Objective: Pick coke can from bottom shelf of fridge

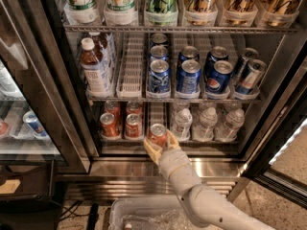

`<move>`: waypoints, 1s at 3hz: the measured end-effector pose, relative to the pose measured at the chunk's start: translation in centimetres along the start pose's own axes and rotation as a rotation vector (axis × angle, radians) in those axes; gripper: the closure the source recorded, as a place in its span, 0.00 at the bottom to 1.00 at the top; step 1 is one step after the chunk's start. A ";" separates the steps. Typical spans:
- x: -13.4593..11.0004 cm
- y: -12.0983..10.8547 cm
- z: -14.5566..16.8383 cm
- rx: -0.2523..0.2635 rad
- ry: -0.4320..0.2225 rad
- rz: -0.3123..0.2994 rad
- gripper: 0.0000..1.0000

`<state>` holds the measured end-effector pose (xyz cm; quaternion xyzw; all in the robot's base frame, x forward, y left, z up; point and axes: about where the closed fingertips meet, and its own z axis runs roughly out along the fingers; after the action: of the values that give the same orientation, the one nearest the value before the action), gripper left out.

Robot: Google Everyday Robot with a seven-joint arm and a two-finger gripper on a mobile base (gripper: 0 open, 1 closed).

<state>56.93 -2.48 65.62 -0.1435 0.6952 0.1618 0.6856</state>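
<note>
The fridge (pixel 283 80) stands open. On its bottom shelf (pixel 168 142), red coke cans stand in the left lanes (pixel 133 125). My gripper (pixel 160 146) is at the shelf's front edge, with its tan fingers (pixel 152 151) shut around one coke can (pixel 157 133), which is held just in front of the third lane, above the steel sill. My white arm (pixel 201 198) rises from the lower right.
Clear water bottles (pixel 207 123) fill the right lanes of the bottom shelf. Blue Pepsi cans (pixel 188 75) and a brown bottle (pixel 93 68) sit on the rack above. A neighbouring glass cooler (pixel 24 123) is at left. A clear bin (pixel 144 217) lies below.
</note>
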 end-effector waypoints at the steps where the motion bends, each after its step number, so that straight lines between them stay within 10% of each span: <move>1: 0.4 -0.7 -2.6 -0.079 0.076 -0.007 1.00; 3: -1.6 -3.8 -5.0 -0.222 0.157 -0.086 1.00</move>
<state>54.04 -8.06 67.16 -0.2601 0.7178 0.1964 0.6153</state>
